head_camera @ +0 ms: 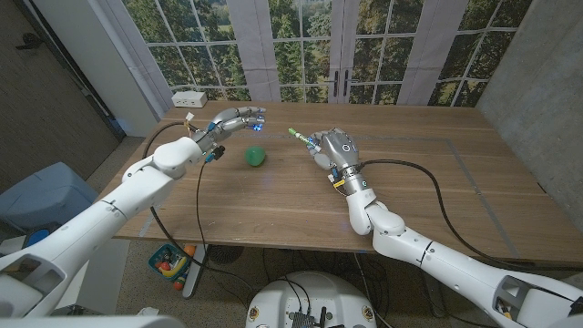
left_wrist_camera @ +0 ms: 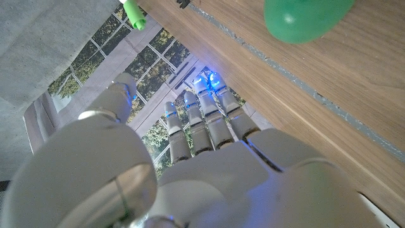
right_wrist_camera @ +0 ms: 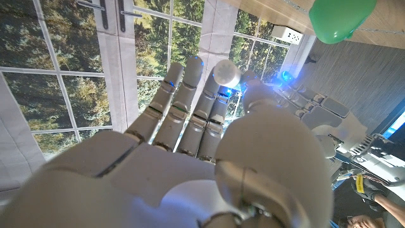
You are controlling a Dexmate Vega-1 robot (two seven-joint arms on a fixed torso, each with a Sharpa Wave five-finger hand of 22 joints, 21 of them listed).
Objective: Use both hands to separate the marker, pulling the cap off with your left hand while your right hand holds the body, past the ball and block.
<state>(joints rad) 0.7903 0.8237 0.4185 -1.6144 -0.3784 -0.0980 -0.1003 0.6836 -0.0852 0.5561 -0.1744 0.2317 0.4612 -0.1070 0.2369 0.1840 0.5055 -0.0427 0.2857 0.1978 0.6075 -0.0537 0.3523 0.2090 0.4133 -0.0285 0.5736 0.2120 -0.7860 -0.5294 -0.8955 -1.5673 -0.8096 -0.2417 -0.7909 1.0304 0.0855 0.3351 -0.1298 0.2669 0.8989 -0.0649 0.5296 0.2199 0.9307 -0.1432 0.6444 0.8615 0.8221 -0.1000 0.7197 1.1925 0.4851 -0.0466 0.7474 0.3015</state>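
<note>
Two hands working: right hand (head_camera: pixel 335 148) gripping green marker body (head_camera: pixel 298 136); left hand (head_camera: pixel 235 122), grip unclear beyond green ball (head_camera: pixel 256 157), moving toward the marker.

Left hand (left_wrist_camera: pixel 209 171) seen from behind, fingers (left_wrist_camera: pixel 205 123) extended toward the windows (left_wrist_camera: pixel 158 69), blue lights at tips. Green ball (left_wrist_camera: pixel 304 19) on wooden table (left_wrist_camera: pixel 316 82). Green marker (left_wrist_camera: pixel 134 12) tip at frame edge.
</note>
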